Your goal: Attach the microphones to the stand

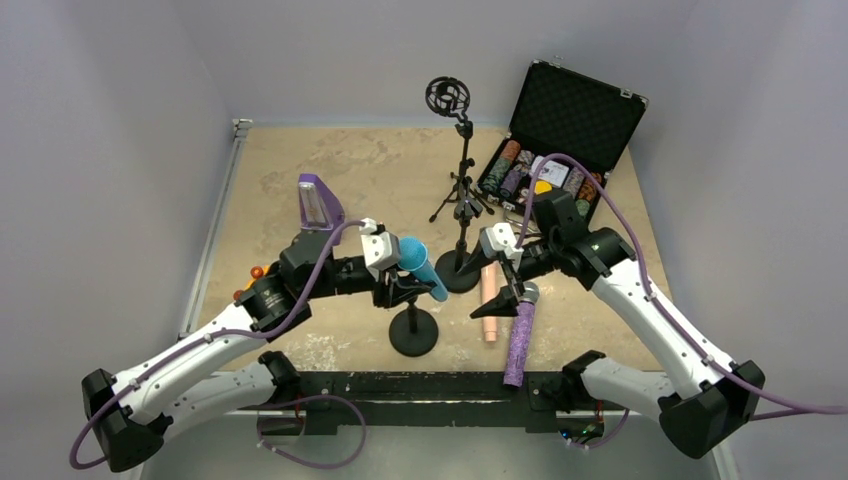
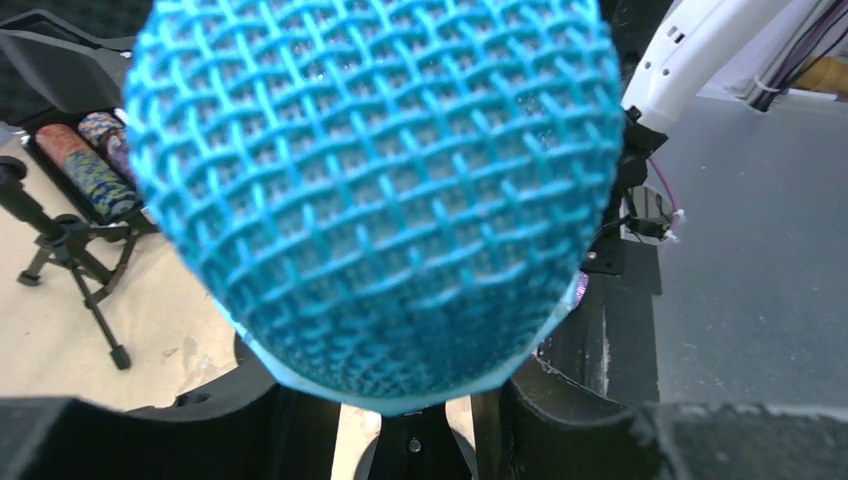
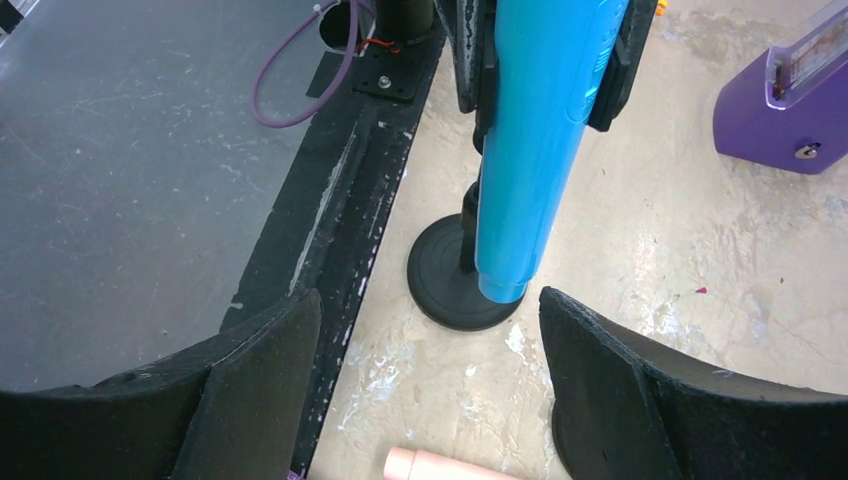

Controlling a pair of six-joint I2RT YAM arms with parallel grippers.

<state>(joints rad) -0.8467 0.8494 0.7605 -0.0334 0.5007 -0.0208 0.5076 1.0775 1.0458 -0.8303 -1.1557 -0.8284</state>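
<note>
Top external shows left gripper [image 1: 410, 280] clenched on the turquoise microphone [image 1: 416, 256] above the short stand [image 1: 413, 335], likely for seating. Right gripper [image 1: 500, 300] gapes, empty.

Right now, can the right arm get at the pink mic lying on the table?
Probably yes. The right arm's fingers are open and empty, the pink mic lies flat just below them, and nothing sits on it. The purple mic lies close alongside, so space looks tight.

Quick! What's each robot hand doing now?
Left gripper: closed on the all-turquoise stick-shaped microphone.
Right gripper: open, empty.
</note>
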